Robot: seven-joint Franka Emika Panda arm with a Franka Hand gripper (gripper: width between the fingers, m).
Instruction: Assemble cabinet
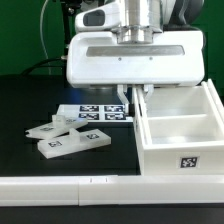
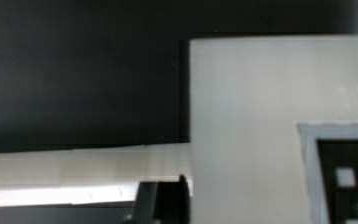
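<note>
My gripper [image 1: 135, 40] is shut on the top edge of the cabinet box's left wall. The cabinet box [image 1: 165, 155] is white, open-topped, with an inner divider and a tag on its front; it stands on the exterior view's right. Two flat white tagged panels [image 1: 65, 135] lie on the black table at the left. In the wrist view the held box [image 2: 247, 120] fills one side, with a tag [image 2: 345, 170] on it. One dark finger [image 2: 158, 200] presses against its edge; the other is hidden.
The marker board [image 1: 100, 110] lies on the table behind the loose panels, to the left of the cabinet box. A long white rail [image 1: 70, 185] runs along the table's front edge; a white strip [image 2: 69, 165] also crosses the wrist view.
</note>
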